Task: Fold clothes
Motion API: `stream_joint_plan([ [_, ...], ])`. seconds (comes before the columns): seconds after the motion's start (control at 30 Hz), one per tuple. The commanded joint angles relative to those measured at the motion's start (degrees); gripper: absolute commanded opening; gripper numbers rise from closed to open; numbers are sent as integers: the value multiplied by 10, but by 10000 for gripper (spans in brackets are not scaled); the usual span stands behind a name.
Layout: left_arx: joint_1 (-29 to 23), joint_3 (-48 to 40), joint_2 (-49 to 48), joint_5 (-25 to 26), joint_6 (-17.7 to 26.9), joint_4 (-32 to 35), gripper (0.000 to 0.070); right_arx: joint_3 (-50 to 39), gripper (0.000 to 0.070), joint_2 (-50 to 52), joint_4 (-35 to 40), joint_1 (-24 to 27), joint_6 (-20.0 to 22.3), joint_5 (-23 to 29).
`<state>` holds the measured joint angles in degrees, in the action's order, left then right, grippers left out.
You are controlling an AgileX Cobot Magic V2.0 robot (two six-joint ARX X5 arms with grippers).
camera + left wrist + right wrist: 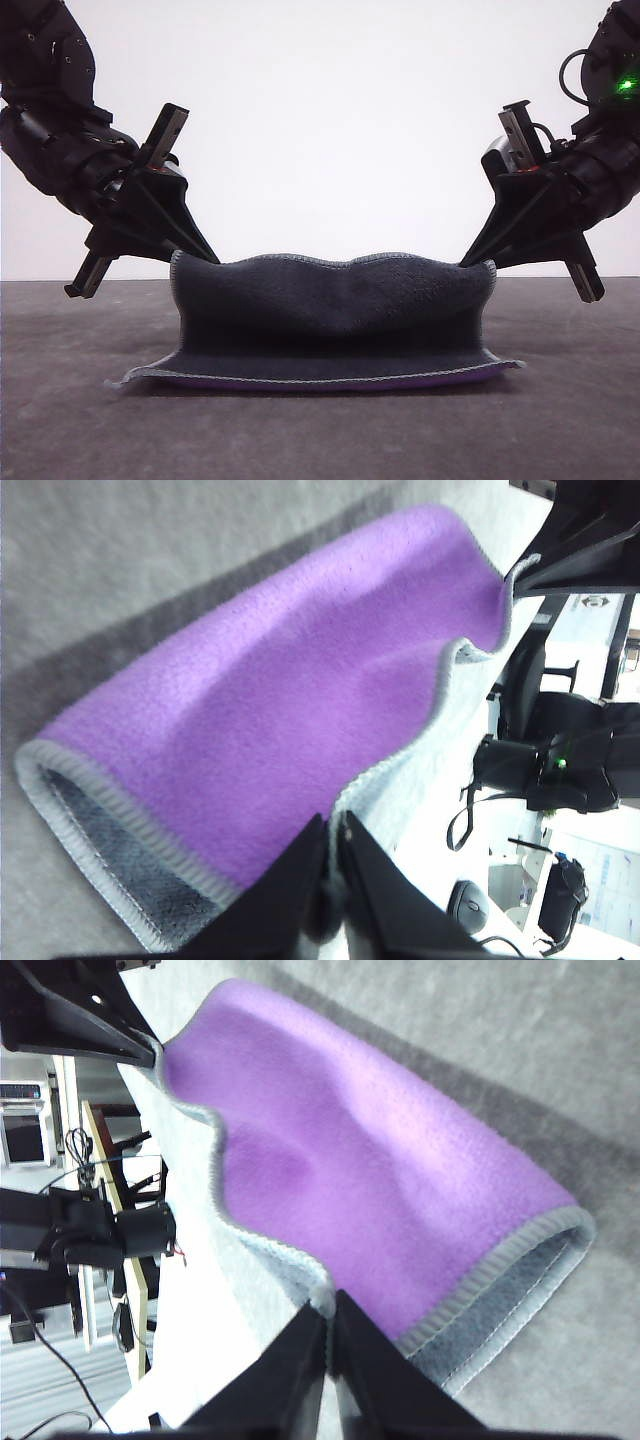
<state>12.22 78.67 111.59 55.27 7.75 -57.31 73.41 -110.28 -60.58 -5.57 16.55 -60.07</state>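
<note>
Left end effector and right end effector each pinch a raised corner of the cloth; fold half made. Next: carry the lifted edge toward 6 o'clock, lay it on the cloth's near edge.

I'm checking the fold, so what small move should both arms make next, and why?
Probably carry both tools, left and right, toward the camera and down. Each pinches a corner of the cloth; the held edge stands raised while the near edge lies flat on the table.
</note>
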Motion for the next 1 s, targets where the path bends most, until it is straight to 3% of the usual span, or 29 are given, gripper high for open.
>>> stream_joint_plan([
  [0.0, 2, 8, 10, 3, 12, -2, 36, 10, 12, -10, -11, -3, 28, -3],
  [0.13, 2, 8, 10, 3, 13, -9, 36, 10, 14, -10, -28, -3, 39, 0],
  [0.2, 2, 8, 10, 3, 22, -16, 37, 10, 53, -10, -31, -3, 40, 0],
  [0.33, 2, 8, 10, 2, 33, -26, 42, 10, 296, -10, -34, -3, 41, 1],
  [0.43, 2, 8, 10, 1, 36, -33, 99, 10, 384, -10, -38, -3, 40, 0],
  [0.53, 2, 8, 10, 1, 36, -35, 263, 10, 410, -10, -40, -3, 41, 0],
  [0.57, 2, 8, 10, 1, 36, -35, 282, 10, 413, -10, -40, -3, 41, -1],
  [0.97, -21, 16, -23, 24, 66, -44, 286, 10, 423, 37, -46, 10, 70, 2],
])
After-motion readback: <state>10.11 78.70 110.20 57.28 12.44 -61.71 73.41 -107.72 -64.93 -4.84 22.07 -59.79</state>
